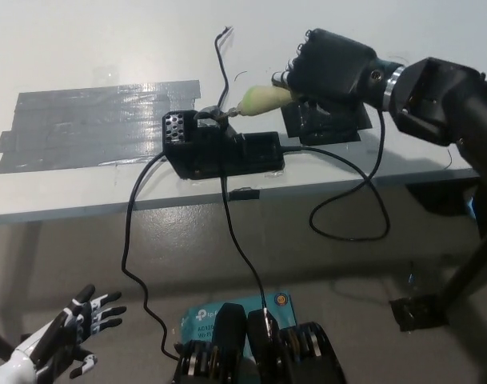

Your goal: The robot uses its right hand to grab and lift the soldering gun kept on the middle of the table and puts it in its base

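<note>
The soldering gun (257,100) has a pale yellow-green handle and a thin metal tip that points left and touches the top of the black base (215,148) near its holder. My black right hand (331,66) is shut on the rear of that handle, holding it tilted, handle end higher, above the white table (83,48). The gun's black cable (351,204) loops off the table's front edge. My white left hand (63,332) rests open at the lower left, well below the table.
A wide strip of grey tape (91,124) lies on the table left of the base. A black flat pad (323,124) sits under my right hand. Other black cables (135,240) hang from the base to a teal box (231,316) on the floor.
</note>
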